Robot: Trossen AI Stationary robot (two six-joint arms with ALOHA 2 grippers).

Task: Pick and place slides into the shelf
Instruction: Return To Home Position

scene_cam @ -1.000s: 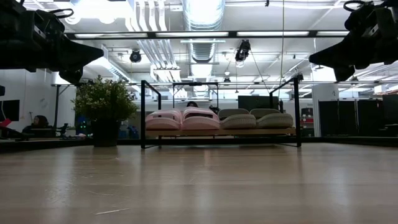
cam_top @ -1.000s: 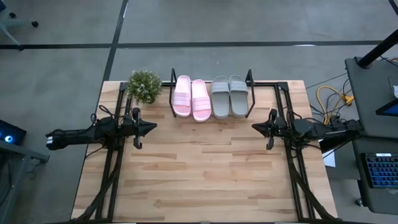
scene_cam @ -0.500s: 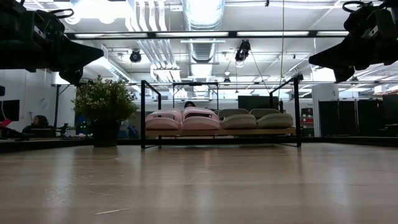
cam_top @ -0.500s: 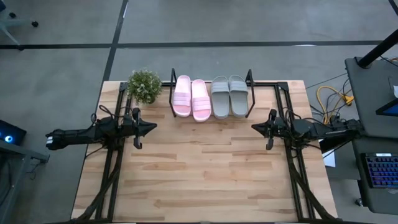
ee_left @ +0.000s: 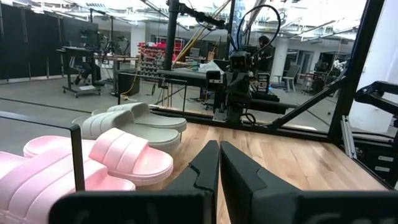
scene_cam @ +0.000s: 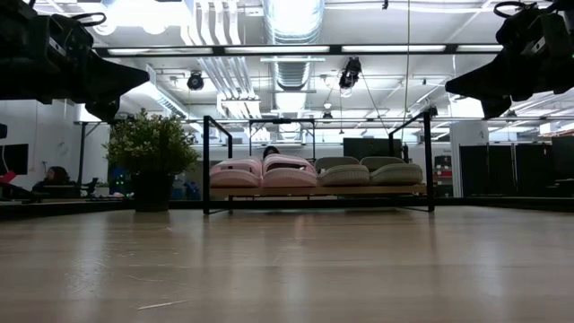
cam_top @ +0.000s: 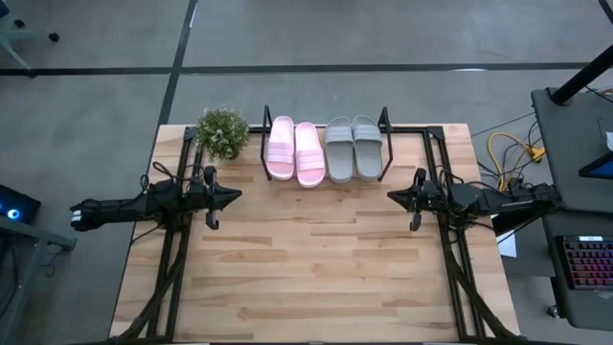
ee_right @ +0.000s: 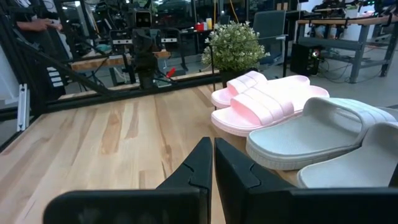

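Two pale pink slides (cam_top: pixel 294 150) and two grey slides (cam_top: pixel 352 148) lie side by side, soles down, on the wooden base of the black wire shelf (cam_top: pixel 265 144) at the table's far edge. The low view shows the pink slides (scene_cam: pixel 262 171) and grey slides (scene_cam: pixel 371 170) inside the frame. My left gripper (cam_top: pixel 237 195) hovers shut over the table's left side, pointing right. My right gripper (cam_top: pixel 391 195) hovers shut over the right side, pointing left. Each wrist view shows its shut gripper, left (ee_left: pixel 219 163) and right (ee_right: pixel 212 158), and the slides beyond.
A small green potted plant (cam_top: pixel 222 131) stands on the table left of the shelf. The wooden tabletop (cam_top: pixel 311 268) stretches from the shelf to the near edge. Black frame rails (cam_top: pixel 174 259) run along both table sides. A desk with a keyboard (cam_top: pixel 586 261) stands off the right edge.
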